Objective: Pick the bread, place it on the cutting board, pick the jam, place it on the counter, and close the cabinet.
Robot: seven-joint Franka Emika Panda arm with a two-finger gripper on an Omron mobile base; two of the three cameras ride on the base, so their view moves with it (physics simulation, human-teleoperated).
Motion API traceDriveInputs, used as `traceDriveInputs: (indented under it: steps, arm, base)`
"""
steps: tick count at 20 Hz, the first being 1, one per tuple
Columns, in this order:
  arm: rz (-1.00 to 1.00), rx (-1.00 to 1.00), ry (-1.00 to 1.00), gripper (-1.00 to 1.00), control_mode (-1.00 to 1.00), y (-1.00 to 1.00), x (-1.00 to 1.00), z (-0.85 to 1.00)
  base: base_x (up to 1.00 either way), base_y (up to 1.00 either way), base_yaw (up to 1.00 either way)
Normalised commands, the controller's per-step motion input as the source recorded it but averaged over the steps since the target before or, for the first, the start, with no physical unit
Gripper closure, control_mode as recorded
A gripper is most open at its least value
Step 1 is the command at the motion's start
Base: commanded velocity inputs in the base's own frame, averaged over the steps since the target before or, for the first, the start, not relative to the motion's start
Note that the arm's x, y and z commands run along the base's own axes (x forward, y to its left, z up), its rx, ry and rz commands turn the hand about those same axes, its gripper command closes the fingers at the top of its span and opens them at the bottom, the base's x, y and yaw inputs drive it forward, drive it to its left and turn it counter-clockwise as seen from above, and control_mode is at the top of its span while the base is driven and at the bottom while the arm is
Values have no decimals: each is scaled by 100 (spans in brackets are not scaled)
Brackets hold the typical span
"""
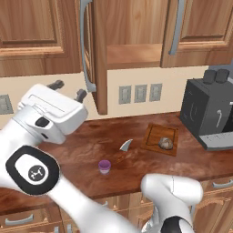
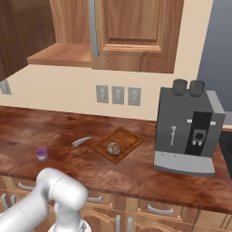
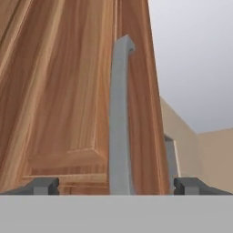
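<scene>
Bread: the bread point(image 1: 165, 143) is a small, bumpy, brown-grey lump. It sits on the cutting board point(image 1: 153, 134), so this step looks done.
Cutting board: a flat, brown wooden rectangle with a dark line just inside its edge. It lies on the table point(image 1: 86, 154) near the coffee machine point(image 1: 207, 113).
Jam: the jam point(image 1: 104, 166) is a tiny jar with a purple top and a pale body. It stands upright on the table, well apart from the board, so this step looks done too.
Table: a long, dark red-brown top with a blotchy wood pattern.
Knife: a knife point(image 1: 126, 145) with a curved grey blade lies between the jam and the board, touching neither.
Cabinet: the cabinet door point(image 1: 96, 54) is warm brown wood with a raised panel. It is swung out toward the robot, and the plain wooden shelf point(image 1: 133, 54) inside can be seen. Closing it is the job that is left.
Handle: the handle point(image 3: 119, 123) is a long, smooth, grey bar with a bent end. In the hand view it stands right in front, between the two dark tips.
End effector: the end effector point(image 3: 116, 185) is spread wide, with one tip on each side of the handle. It holds nothing.
What comes next: I think the door needs a push to swing it shut.
</scene>
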Motion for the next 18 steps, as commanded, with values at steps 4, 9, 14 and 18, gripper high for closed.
traceDriveInputs:
  steps: [4,9,14,18]
  arm:
    - [-14,0,0,-100,-100,0,1,0]
    - [-11,0,0,-100,-100,-3,4,0]
    - [-1,0,0,-100,-100,-18,6,0]
    - [0,0,0,-100,-100,-24,0,0]
  base:
    - [0,0,0]
    - [0,0,0]
    - [0,0,0]
    - [0,0,0]
